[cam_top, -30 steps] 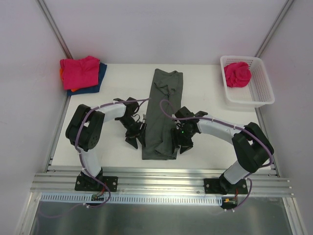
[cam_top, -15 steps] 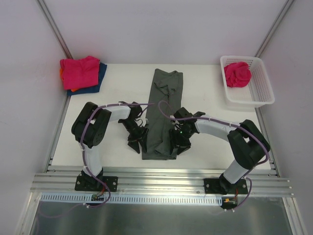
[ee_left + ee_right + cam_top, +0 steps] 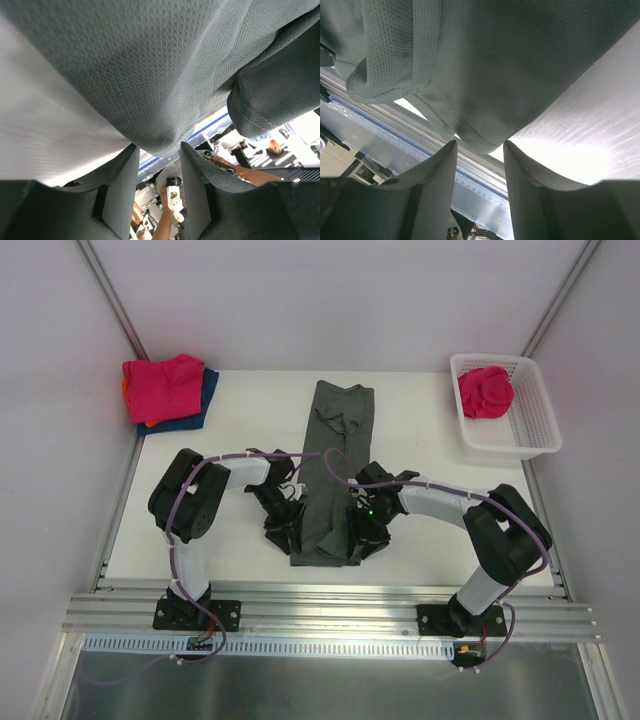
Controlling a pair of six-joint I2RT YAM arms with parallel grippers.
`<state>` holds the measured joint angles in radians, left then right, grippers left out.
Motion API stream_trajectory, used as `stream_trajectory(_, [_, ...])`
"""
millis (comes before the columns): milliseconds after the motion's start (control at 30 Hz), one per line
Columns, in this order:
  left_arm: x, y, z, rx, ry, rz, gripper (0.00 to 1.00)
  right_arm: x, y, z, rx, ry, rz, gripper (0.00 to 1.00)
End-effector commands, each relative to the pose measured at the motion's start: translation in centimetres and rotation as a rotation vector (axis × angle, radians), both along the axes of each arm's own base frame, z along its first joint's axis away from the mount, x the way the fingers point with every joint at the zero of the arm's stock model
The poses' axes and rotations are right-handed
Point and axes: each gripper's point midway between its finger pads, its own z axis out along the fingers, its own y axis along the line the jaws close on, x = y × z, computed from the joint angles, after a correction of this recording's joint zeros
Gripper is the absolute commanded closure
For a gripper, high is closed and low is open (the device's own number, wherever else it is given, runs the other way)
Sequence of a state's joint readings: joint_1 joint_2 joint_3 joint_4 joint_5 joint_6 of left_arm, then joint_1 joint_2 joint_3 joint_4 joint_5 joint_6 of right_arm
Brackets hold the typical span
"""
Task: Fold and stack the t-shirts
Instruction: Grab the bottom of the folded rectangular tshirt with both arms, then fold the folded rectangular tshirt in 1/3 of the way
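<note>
Dark grey t-shirt: the large dark grey cloth t-shirt lies folded into a long narrow strip down the middle of the white surface, running from the far edge towards the near edge.
Left gripper: the left gripper sits low at the strip's near left corner. In the left wrist view its grey fingers stand apart, and a fold of the grey cloth dips to the gap between their tips without being pinched.
Right gripper: the right gripper sits at the strip's near right corner. In the right wrist view its fingers are spread too, with the stitched hem of the shirt hanging just at their tips.
Folded stack: a bright pink folded t-shirt lies on top of a dark blue t-shirt at the far left corner, with an orange edge showing beneath.
Basket: a white plastic lattice basket stands at the far right corner.
Basket contents: a crumpled bright pink t-shirt lies inside it.
</note>
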<state>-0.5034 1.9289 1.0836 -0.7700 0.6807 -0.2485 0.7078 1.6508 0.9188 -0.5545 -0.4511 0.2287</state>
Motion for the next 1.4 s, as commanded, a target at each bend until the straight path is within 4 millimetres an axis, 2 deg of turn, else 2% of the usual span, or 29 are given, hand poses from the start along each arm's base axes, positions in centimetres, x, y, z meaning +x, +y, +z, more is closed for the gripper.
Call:
stream_trajectory(0, [-0.6, -0.3, 0.3, -0.014, 0.037, 0.004, 0.61, -0.4, 0.4, -0.1, 0.016, 0.027, -0.003, 0.55])
stream_trajectory(233, [-0.9, -0.3, -0.1, -0.010, 0.054, 0.009, 0.60, -0.6, 0.3, -0.6, 0.001, 0.040, -0.006, 0.56])
stream_trajectory(367, [-1.2, -0.5, -0.4, -0.014, 0.071, 0.003, 0.63, -1.1, -0.2, -0.9, -0.007, 0.041, -0.003, 0.56])
stream_trajectory(467, [-1.1, -0.5, -0.4, -0.015, 0.070, 0.000, 0.70, -1.0, -0.5, -1.2, -0.016, 0.031, 0.003, 0.66])
stream_trajectory(500, [-1.1, -0.5, -0.4, -0.012, 0.069, 0.001, 0.80, -1.0, -0.5, -1.2, -0.018, 0.028, 0.007, 0.77])
stream_trajectory(567, [-0.9, -0.5, -0.3, -0.016, 0.057, -0.001, 0.86, -0.7, -0.6, -1.1, -0.026, 0.012, 0.009, 0.88])
stream_trajectory(600, [-0.8, -0.5, -0.1, -0.016, 0.047, -0.001, 0.95, -0.3, -0.4, -0.8, -0.023, -0.003, 0.014, 0.99])
stream_trajectory(667, [-0.5, -0.5, 0.1, -0.015, 0.028, -0.005, 1.00, 0.2, -0.5, -0.6, -0.031, -0.025, 0.015, 1.00])
stream_trajectory(900, [0.8, -0.3, 1.8, -0.015, -0.096, -0.023, 1.00, 2.2, 0.0, 0.9, -0.011, -0.118, 0.036, 0.99])
stream_trajectory(1067, [2.1, -0.2, 3.0, -0.017, -0.191, -0.048, 1.00, 4.2, 0.6, 3.0, 0.028, -0.214, 0.059, 0.99])
stream_trajectory(1167, [4.2, -0.8, 4.3, -0.025, -0.274, -0.067, 1.00, 4.5, 0.6, 3.8, 0.040, -0.248, 0.071, 0.99])
stream_trajectory(1367, [5.4, -1.1, 5.7, -0.041, -0.328, -0.091, 1.00, 4.7, 0.1, 5.4, 0.055, -0.308, 0.084, 0.99])
